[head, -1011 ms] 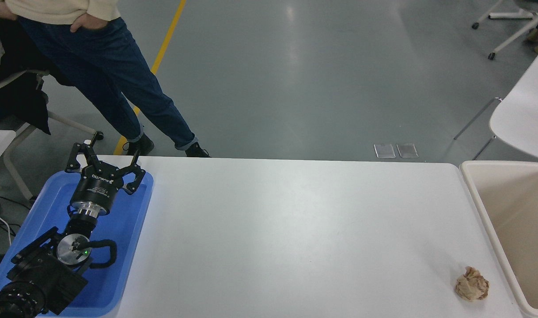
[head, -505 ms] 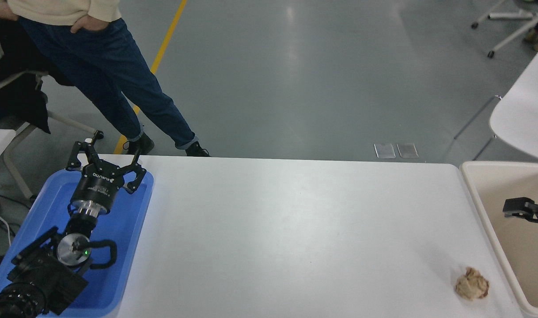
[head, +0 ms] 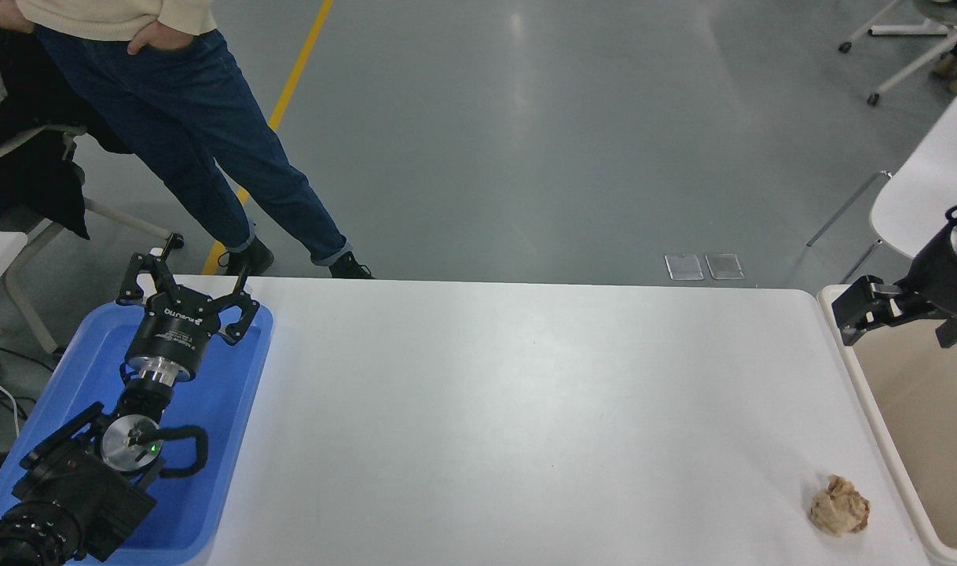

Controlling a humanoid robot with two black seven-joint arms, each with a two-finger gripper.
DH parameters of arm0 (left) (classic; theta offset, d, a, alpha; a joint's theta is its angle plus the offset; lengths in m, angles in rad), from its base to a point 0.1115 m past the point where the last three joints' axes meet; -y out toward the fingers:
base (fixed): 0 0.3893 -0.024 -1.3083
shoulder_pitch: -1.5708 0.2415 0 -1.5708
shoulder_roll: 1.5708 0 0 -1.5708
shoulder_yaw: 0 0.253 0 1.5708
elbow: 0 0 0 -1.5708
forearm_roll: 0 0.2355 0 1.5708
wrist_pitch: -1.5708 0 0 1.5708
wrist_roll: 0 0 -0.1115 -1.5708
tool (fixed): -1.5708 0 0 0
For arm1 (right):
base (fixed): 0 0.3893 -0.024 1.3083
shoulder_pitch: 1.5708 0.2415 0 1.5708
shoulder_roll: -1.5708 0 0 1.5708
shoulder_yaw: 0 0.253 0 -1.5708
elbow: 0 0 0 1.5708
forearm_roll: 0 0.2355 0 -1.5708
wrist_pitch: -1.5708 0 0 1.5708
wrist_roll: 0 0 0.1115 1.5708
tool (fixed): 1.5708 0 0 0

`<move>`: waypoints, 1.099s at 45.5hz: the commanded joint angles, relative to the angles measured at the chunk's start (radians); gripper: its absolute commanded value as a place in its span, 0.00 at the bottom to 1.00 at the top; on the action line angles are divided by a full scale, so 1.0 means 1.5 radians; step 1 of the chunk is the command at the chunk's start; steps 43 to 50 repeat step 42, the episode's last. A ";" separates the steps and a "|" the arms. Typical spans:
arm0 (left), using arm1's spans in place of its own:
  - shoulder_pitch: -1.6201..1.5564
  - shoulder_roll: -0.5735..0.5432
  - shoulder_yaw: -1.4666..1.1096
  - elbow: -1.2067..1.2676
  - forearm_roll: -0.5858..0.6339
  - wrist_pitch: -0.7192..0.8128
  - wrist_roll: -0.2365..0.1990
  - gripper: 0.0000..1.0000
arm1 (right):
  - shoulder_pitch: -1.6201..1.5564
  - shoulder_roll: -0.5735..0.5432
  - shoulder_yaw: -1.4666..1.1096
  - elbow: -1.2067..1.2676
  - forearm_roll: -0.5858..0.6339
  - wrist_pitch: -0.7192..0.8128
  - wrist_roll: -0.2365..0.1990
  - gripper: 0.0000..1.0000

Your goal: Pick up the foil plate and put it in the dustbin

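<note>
Nearest the camera, at the lower left, the left arm lies parked over the blue plastic tray (head: 235, 440), its left gripper (head: 186, 277) reaching past the tray's far rim with fingers spread wide and nothing between them; that looks like a resting pose that keeps it out of the working area. Low on the right of the white table (head: 526, 409) sits a crumpled tan paper ball (head: 839, 505), close to the table's right edge and just beside the dustbin (head: 879, 440), whose cream rim and smooth inner wall run along the picture's right side. The bin seems set flush to the table end so that things can be carried over the edge and dropped in. Farther back, the right gripper (head: 891, 318) comes in from the right edge and hangs above the bin's far corner, at the table's far right corner. Its fingers appear apart and no object is visible in them, though part of it is cut off by the frame, so the exact opening is hard to judge. The foil plate is nowhere on the table; if it already lies in the bin, the visible slice of the interior does not show it. Beyond the table a person in jeans (head: 211, 149) stands on the grey floor (head: 565, 141).
</note>
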 commanded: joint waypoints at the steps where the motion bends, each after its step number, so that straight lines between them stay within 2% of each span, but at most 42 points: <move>1: -0.001 0.000 0.000 -0.001 0.000 0.000 0.000 1.00 | 0.093 0.054 0.027 0.002 0.016 0.020 0.002 1.00; 6: 0.000 0.000 0.000 -0.001 0.000 0.000 0.000 1.00 | 0.128 0.064 0.013 0.002 0.051 0.020 0.001 1.00; 27: -0.001 0.000 0.000 -0.001 0.000 0.000 0.000 1.00 | 0.167 0.095 -0.099 0.002 0.092 0.020 0.001 1.00; 50: -0.001 0.000 0.000 -0.001 0.000 0.000 0.000 1.00 | 0.173 0.099 -0.109 0.002 0.092 0.020 0.001 1.00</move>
